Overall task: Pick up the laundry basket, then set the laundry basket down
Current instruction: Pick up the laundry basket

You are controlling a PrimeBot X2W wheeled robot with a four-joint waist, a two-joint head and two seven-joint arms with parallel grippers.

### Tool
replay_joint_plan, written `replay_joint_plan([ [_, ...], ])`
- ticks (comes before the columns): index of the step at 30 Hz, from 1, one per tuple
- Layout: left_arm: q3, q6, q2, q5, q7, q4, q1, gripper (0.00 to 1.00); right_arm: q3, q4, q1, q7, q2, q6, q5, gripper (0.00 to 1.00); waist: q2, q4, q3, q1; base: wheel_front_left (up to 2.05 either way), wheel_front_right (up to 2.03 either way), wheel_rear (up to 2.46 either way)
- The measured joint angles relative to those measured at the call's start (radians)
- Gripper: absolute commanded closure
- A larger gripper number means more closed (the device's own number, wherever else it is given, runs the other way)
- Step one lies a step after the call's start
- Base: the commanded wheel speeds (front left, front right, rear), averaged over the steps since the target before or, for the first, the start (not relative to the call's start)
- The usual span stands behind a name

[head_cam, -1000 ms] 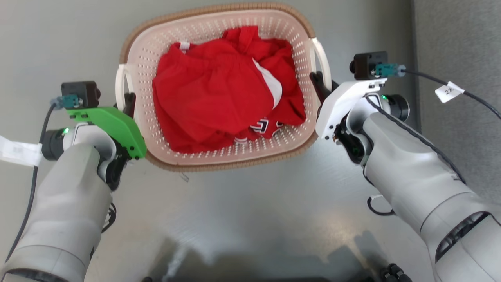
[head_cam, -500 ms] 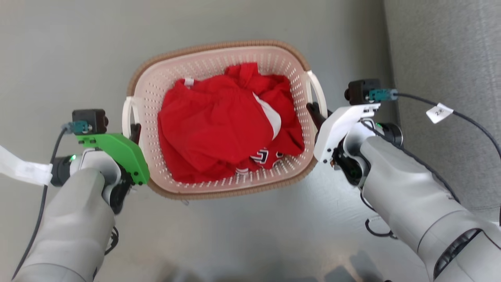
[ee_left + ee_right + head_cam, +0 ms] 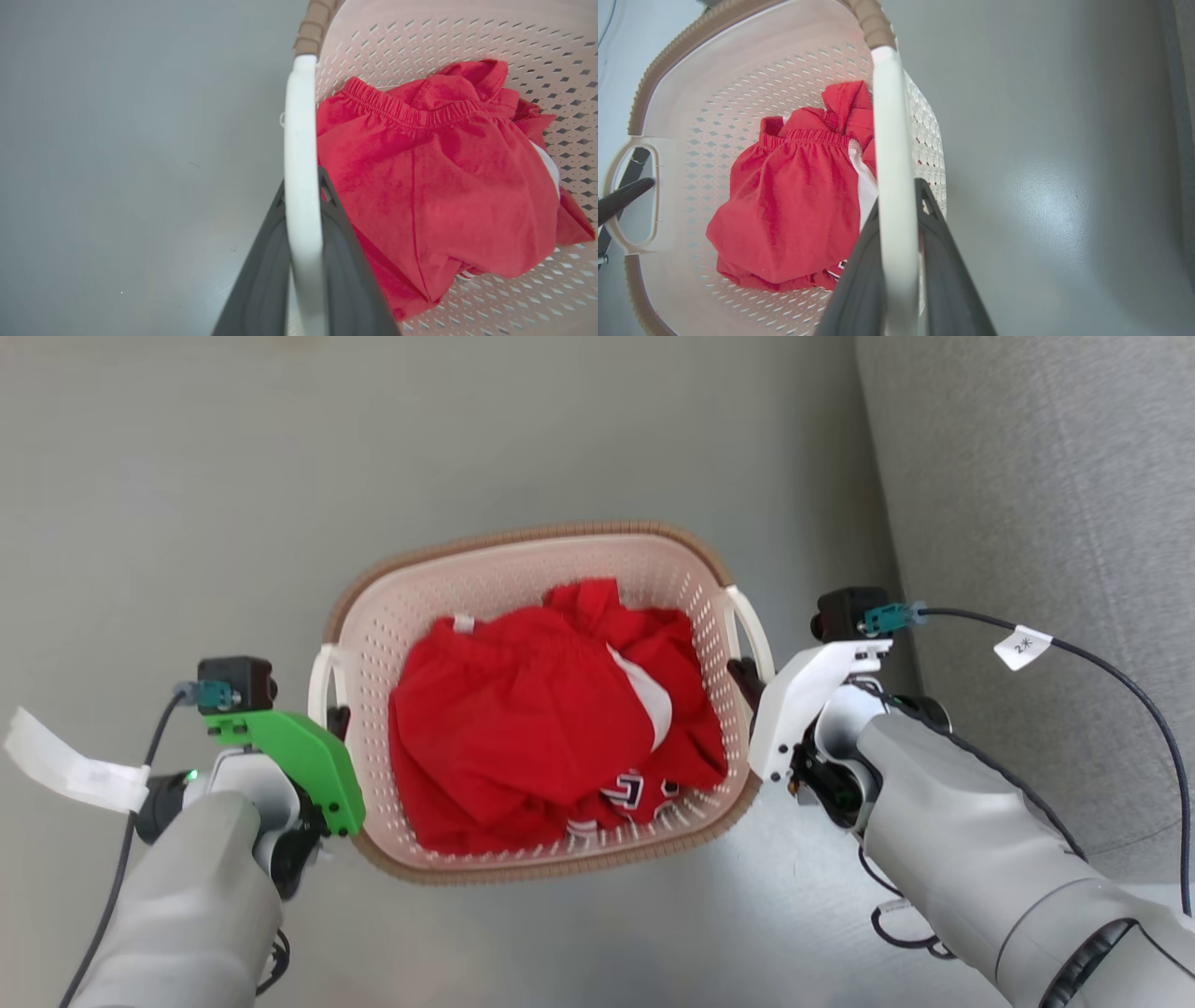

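Grey floor (image 3: 187,476), basket (image 3: 523,534) ctr, fabric (image 3: 1027,476) rt.

One laundry basket (image 3: 537,537) is present. It carries two white side handles: one left handle (image 3: 320,677) and one right handle (image 3: 754,625). Two grippers are present: one left gripper (image 3: 336,721) and one right gripper (image 3: 742,672). Each gripper has two dark fingers (image 3: 259,284), four in all. Two black wrist cameras (image 3: 235,681) are fitted, one per arm, each with one cable (image 3: 1102,667), two cables in all. Two white tags (image 3: 1021,647) are present, one on each side. Two wrist covers are fitted: one green cover (image 3: 299,765) and one white cover (image 3: 803,700). The red clothing (image 3: 532,728) forms one heap; the number of garments in it cannot be determined.
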Motion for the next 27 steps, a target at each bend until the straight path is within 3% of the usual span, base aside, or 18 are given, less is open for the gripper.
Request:
replay_joint_plan([
  [27, -0.044, 0.000, -0.003, -0.065, 0.194, 0.018, 0.082, 1.00, 0.055, 0.024, 0.085, 0.205, 0.004, -0.020, 0.106, 1.00, 0.0000, -0.026, -0.210, 0.0000, 0.00, 0.00, 0.00],
])
